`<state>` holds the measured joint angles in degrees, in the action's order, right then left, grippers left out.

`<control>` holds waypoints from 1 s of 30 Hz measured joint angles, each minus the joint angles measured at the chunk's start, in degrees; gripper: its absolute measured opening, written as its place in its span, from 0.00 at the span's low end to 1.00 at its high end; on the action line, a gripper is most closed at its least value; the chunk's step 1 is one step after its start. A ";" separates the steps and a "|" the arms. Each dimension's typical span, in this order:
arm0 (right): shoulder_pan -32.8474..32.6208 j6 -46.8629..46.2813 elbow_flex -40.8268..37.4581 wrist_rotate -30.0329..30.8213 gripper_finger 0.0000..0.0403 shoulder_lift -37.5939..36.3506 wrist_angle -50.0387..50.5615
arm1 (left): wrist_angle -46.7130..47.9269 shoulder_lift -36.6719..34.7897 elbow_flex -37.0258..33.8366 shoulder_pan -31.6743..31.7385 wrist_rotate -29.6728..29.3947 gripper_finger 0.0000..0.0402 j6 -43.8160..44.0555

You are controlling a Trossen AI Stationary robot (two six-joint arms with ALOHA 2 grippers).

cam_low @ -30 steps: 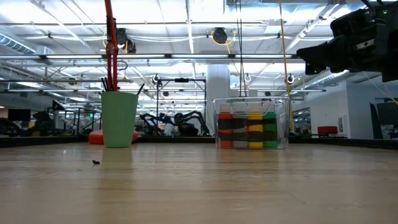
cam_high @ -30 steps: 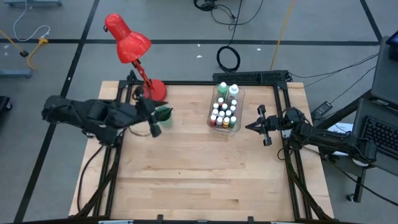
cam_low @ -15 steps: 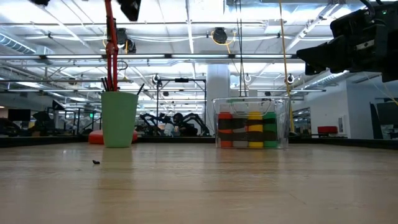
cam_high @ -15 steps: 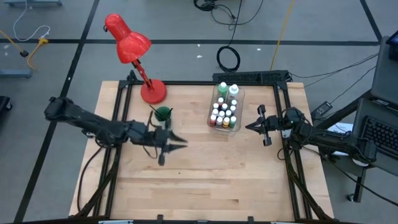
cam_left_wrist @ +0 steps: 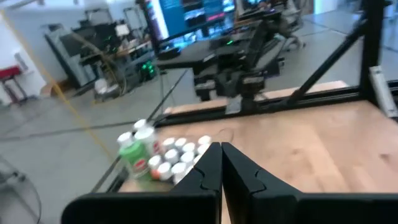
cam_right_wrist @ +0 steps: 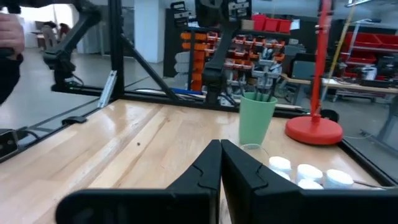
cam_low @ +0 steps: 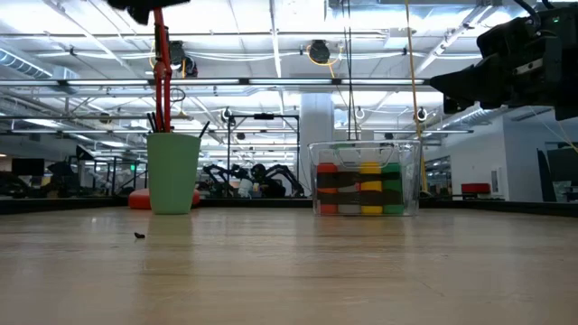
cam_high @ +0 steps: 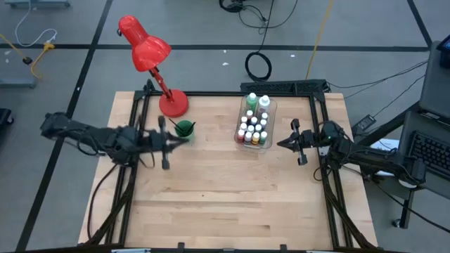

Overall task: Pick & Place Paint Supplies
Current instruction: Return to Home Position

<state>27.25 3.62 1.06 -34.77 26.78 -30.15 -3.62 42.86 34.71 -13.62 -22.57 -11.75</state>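
Note:
The clear bin (cam_high: 254, 121) at the table's far right-centre holds many small white-capped paint bottles (cam_high: 252, 131) and two larger bottles, green (cam_high: 252, 100) and white (cam_high: 264, 102). In the low view the bottles (cam_low: 359, 188) show through the bin wall. A green cup (cam_high: 184, 128) with thin dark paintbrushes (cam_low: 155, 121) stands left of the bin. My left gripper (cam_high: 181, 139) hovers shut, high above the table beside the cup's near side; its wrist view shows shut fingers (cam_left_wrist: 221, 148) aimed at the bin (cam_left_wrist: 155, 160). My right gripper (cam_high: 281, 144) waits shut, right of the bin (cam_right_wrist: 219, 144).
A red desk lamp (cam_high: 149, 53) stands with its base (cam_high: 174, 104) at the far edge behind the cup. A black frame (cam_high: 320, 105) borders the table. Bare wood spans the near half (cam_high: 225, 197). A person's hand (cam_right_wrist: 9, 34) shows beyond the table.
My left arm stretched out, carrying its gripper from beside the cup toward the table's middle and near side, then drew back toward the left and far side, ending beside the cup again. It stayed high above the table. Bin, cup and right arm kept still.

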 joint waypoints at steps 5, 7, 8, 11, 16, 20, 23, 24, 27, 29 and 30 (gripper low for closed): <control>2.83 -1.95 0.00 -2.17 0.01 -1.61 0.15 | -0.14 -7.53 -6.12 8.44 7.35 0.00 -2.86; 3.55 -2.53 0.01 -6.01 0.01 -2.16 0.00 | -5.87 -10.20 -10.75 12.22 12.01 0.00 -2.95; 3.70 -3.24 0.00 -7.03 0.01 -2.39 -0.33 | -9.31 -11.30 -13.19 14.33 16.25 0.00 -2.86; 3.85 -4.36 0.00 -7.31 0.01 -2.58 -0.37 | -11.48 -14.40 -18.47 19.63 25.38 0.00 -2.64; 4.30 -6.59 0.00 -7.23 0.01 -4.67 0.87 | -11.49 -21.04 -23.91 23.75 26.96 0.00 0.15; 2.85 -9.64 0.00 -6.86 0.01 -6.77 0.64 | -11.49 -26.16 -26.37 23.33 27.07 0.00 0.47; 0.06 -10.49 0.00 -2.21 0.00 -8.10 2.05 | -10.00 -28.61 -27.33 22.22 27.07 0.00 0.29; -1.10 -10.55 0.00 -0.20 0.00 -8.40 2.72 | -9.22 -29.19 -27.33 21.75 27.16 0.00 0.29; -5.82 -11.65 0.00 4.94 0.00 -9.05 2.67 | -8.20 -29.89 -27.33 19.59 27.13 0.00 1.36; -10.04 -10.33 0.02 8.07 0.00 -9.11 2.46 | -7.93 -29.87 -27.33 17.82 26.90 0.00 1.43; -12.01 -9.55 0.26 10.16 0.00 -9.07 2.76 | -7.48 -29.88 -27.33 16.87 26.48 0.00 0.58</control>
<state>15.25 -5.93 1.32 -24.61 17.71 -27.38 -11.10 12.98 7.38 3.25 3.91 -11.17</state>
